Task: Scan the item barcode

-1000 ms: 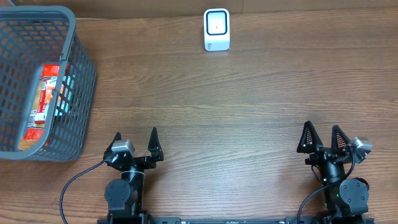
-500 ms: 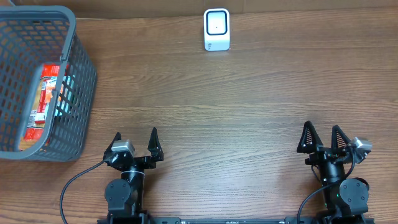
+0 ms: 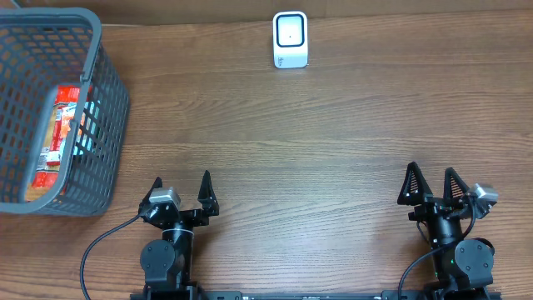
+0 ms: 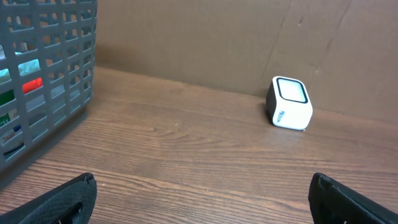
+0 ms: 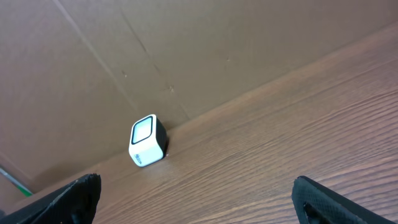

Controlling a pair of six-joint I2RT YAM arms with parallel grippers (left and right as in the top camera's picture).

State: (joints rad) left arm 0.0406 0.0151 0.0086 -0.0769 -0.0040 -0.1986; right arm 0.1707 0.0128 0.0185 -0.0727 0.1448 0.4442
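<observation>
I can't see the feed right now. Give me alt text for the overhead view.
Both arms sit at the near edge of the wooden table, with the left gripper and right gripper open and empty. A grey basket at the far left holds red packages. A small white scanner stands at the far edge, near centre.

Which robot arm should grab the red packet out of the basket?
The left arm, probably. The left gripper is open and sits close to the grey basket that holds the red packet. The right gripper, also open, is far off on the other side.
</observation>
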